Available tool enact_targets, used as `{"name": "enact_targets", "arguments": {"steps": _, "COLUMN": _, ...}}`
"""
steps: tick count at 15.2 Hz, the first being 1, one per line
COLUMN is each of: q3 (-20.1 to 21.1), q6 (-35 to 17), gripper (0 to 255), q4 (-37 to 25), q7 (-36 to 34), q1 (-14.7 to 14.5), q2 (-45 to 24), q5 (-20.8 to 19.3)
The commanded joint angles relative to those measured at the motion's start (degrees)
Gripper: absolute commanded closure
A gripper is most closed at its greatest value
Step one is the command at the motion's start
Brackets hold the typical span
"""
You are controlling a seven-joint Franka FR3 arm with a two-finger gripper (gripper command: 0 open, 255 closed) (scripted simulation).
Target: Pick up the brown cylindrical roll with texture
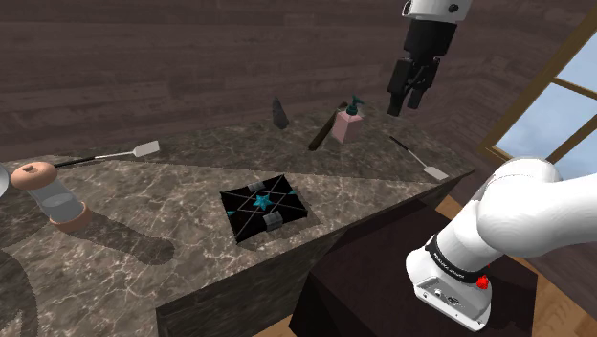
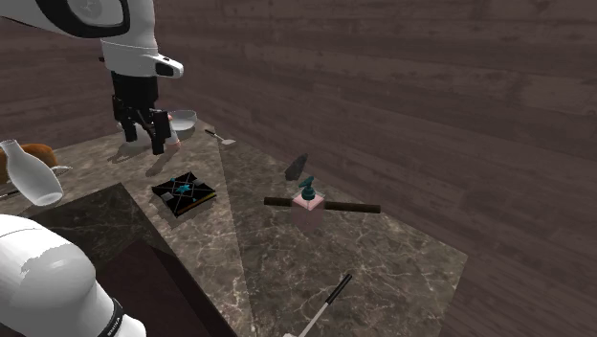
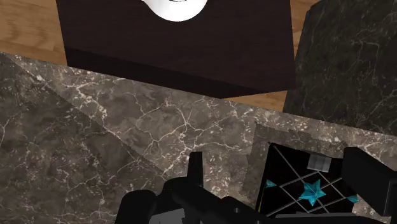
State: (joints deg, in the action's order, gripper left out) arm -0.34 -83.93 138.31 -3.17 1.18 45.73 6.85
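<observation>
Jaws are spread wide, holding nothing, high over the counter (image 2: pixel 383 258) near the black box (image 2: pixel 184 191). The roll (image 2: pixel 349 206), a thin dark-brown rod, lies well apart from them, just behind the pink bottle (image 2: pixel 307 209), maybe touching it. Risks, imo: you clip the bottle on approach, or the rod rolls away if you don't close square across it.

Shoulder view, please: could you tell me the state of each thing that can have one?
gripper: open, empty, high above the counter.
brown roll: lying on the counter, not held.
pink pump bottle: upright, beside the roll.
black box: closed, lying flat.
</observation>
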Motion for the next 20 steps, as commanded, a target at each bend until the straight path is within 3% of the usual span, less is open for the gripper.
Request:
{"name": "enact_targets", "arguments": {"steps": 1, "q3": 0.00, "q6": 0.00, "gripper": 0, "q4": 0.00, "q7": 0.00, "q1": 0.00, "q2": 0.00, "q5": 0.00}}
{"name": "enact_targets", "arguments": {"steps": 10, "q3": 0.68, "q6": -16.35, "gripper": 0, "q4": -1.27, "q7": -7.80, "q1": 4.33, "q2": -16.00, "q5": 0.58}}
{"name": "enact_targets", "arguments": {"steps": 20, "q3": -0.56, "q6": -30.22, "gripper": 0, "q4": -8.38, "q7": -16.10, "q1": 8.44, "q2": -35.17, "q5": 0.45}}
